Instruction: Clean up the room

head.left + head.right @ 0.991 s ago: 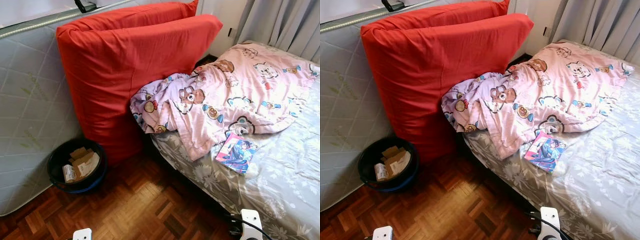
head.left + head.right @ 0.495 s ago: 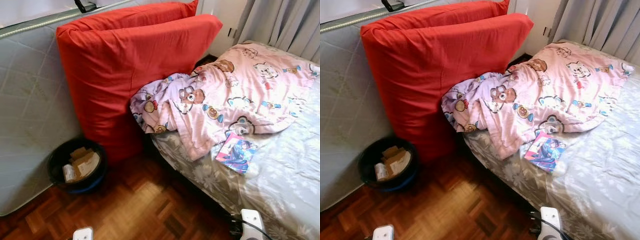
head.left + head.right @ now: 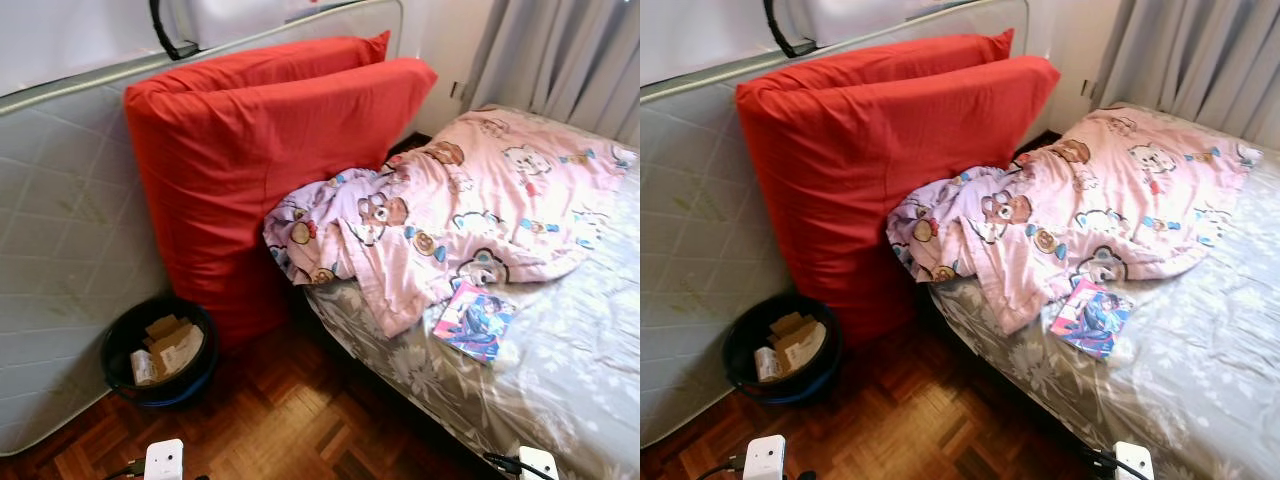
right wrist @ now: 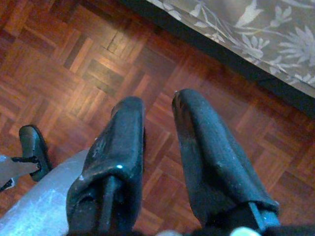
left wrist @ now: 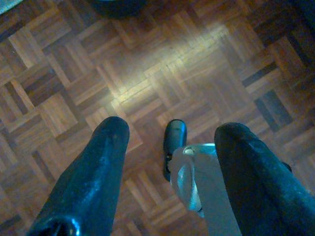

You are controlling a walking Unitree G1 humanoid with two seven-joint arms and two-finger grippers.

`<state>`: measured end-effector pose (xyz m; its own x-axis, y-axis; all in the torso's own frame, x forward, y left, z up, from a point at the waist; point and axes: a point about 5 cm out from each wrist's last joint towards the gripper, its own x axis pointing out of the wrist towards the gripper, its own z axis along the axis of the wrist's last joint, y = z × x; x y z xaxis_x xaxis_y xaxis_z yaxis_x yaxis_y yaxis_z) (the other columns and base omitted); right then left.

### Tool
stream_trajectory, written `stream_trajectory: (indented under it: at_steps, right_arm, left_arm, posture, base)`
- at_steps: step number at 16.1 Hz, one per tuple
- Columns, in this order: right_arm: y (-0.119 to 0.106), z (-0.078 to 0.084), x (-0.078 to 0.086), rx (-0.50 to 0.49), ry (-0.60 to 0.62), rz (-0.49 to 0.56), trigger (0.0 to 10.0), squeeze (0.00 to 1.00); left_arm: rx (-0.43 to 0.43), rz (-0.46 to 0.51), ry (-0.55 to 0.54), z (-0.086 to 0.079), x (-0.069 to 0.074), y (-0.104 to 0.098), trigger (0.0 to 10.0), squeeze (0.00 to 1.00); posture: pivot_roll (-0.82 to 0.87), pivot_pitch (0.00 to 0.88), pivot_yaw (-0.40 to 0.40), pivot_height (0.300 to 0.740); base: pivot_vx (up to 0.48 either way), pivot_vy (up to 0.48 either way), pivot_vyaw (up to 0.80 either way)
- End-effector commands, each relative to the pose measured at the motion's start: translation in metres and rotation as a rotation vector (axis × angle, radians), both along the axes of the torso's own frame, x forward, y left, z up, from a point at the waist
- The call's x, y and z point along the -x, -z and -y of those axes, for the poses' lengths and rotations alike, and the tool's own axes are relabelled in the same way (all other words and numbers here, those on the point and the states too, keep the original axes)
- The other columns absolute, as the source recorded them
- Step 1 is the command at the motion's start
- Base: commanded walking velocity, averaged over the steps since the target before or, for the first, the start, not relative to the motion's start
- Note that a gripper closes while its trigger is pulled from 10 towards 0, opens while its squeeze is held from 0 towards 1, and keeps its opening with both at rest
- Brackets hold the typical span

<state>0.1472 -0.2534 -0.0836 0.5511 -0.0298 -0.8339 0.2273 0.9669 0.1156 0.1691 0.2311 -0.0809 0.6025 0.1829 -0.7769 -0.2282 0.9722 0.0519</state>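
Mattress [image 3: 60, 250] and red cushions [image 3: 250, 170] lean upright against the wall; a pink bear-print blanket [image 3: 450, 210] lies rumpled on the bed [image 3: 570, 380], a comic book [image 3: 474, 320] beside it. Left gripper [image 5: 170, 162], fingers apart, and right gripper [image 4: 157, 142], fingers somewhat less apart, hang empty over the parquet floor [image 3: 290, 420], well apart from the book and the wastebasket [image 3: 160, 350].

The left end effector [image 5: 170, 147] has two long, thick black fingers [image 5: 93, 177] with rounded tips and a slightly scuffed, matte surface. Beyond them are a silver-grey leg and a rounded black foot [image 5: 173, 147]. The right end effector [image 4: 157, 147] has the same pair of black fingers [image 4: 118, 147], faintly speckled, each joined at its base to a black bracket. A black foot [image 4: 32, 150] with a thin dark cable sits by a pale grey limb. In the head views, two small white rectangular wrist housings [image 3: 164, 461] [image 3: 537, 465] appear, each trailing thin black cables.
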Motion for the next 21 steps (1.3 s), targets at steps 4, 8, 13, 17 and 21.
stream_trajectory:
  at_steps: [4, 8, 13, 17, 21]
  right_arm:
    - [-0.0009, 0.0017, -0.0009, -0.011, 0.024, 0.008, 10.0, 0.00]
    - [-0.0011, 0.0015, -0.0017, -0.009, 0.013, 0.004, 10.0, 0.00]
    - [-0.0021, 0.0022, -0.0040, 0.016, -0.004, 0.007, 10.0, 0.00]
    - [-0.0011, 0.0038, -0.0027, 0.056, -0.007, -0.028, 10.0, 0.00]
    - [-0.0011, 0.0029, -0.0028, 0.042, 0.007, -0.019, 10.0, 0.00]
  left_arm:
    - [0.006, 0.009, -0.003, -0.0012, 0.0003, -0.0003, 10.0, 0.00]
    - [0.012, -0.007, 0.000, -0.0011, 0.0008, 0.0004, 10.0, 0.00]
    - [-0.006, -0.028, 0.029, -0.0017, 0.0000, 0.0003, 10.0, 0.00]
    - [-0.014, -0.037, 0.040, -0.0026, -0.0005, 0.0000, 10.0, 0.00]
    - [-0.013, -0.039, 0.038, -0.0028, -0.0001, 0.0002, 10.0, 0.00]
  posture:
    - [0.06, 0.000, -0.022, 0.740]
    - [0.05, 0.000, -0.020, 0.740]
    - [0.04, 0.000, -0.010, 0.740]
    - [0.04, 0.000, -0.005, 0.740]
    - [0.04, 0.000, -0.006, 0.740]
  base:
    - [0.000, 0.000, 0.00]
    - [0.000, 0.000, 0.00]
    - [0.000, 0.000, 0.00]
    - [0.000, 0.000, 0.00]
    - [0.000, 0.000, 0.00]
